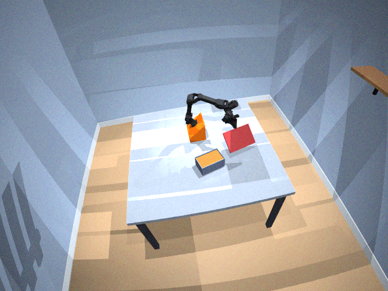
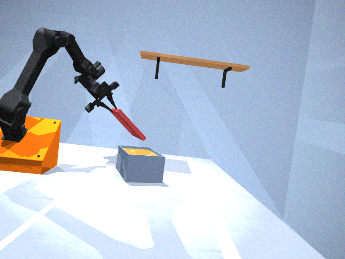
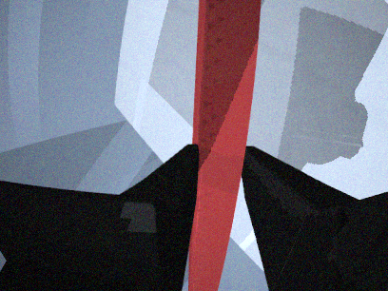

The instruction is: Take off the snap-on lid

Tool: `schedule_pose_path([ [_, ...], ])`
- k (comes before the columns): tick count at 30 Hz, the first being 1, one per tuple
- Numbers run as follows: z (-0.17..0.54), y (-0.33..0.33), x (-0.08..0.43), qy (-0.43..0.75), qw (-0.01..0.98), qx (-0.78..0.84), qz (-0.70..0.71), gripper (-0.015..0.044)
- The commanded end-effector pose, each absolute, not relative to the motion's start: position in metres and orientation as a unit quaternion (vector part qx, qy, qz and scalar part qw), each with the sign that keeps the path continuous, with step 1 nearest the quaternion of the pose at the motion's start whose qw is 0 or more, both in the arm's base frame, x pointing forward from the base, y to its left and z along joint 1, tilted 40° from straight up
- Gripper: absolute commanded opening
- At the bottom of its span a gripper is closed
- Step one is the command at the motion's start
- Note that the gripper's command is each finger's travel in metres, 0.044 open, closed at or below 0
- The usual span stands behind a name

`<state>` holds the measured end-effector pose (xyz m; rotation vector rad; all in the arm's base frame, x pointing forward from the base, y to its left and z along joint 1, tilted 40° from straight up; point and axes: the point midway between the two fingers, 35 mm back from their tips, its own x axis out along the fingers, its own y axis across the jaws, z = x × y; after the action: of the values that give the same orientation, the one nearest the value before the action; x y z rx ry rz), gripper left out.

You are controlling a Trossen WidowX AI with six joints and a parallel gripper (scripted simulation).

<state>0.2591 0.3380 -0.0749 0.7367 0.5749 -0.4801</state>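
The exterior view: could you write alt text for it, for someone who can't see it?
A black robot arm's gripper grips a red lid by one edge, holding it tilted in the air above an open grey box with an orange inside. The arm stands on an orange wedge-shaped base; a wooden shelf hangs behind.

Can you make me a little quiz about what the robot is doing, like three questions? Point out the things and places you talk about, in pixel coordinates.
1. True or false: the flat red lid (image 1: 238,138) (image 2: 128,124) (image 3: 221,176) is lying flat on the pale table (image 1: 175,200) (image 2: 111,217).
2. Which is gripping the lid? A) a string B) the black two-fingered pincer (image 1: 235,127) (image 2: 114,109) (image 3: 220,156) C) a hook
3. Fill in the gap: looking into the open grey-blue box (image 1: 213,167) (image 2: 144,169), you see the colour ____.

Key: 1. false; 2. B; 3. orange
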Motion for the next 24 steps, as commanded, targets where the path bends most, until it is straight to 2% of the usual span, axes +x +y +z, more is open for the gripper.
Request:
schedule_pose_path([
  [1, -0.075, 0.337, 0.259, 0.269, 0.866, 0.356, -0.226, 0.0],
  [24, -0.094, 0.322, 0.259, 0.269, 0.866, 0.356, -0.226, 0.0],
])
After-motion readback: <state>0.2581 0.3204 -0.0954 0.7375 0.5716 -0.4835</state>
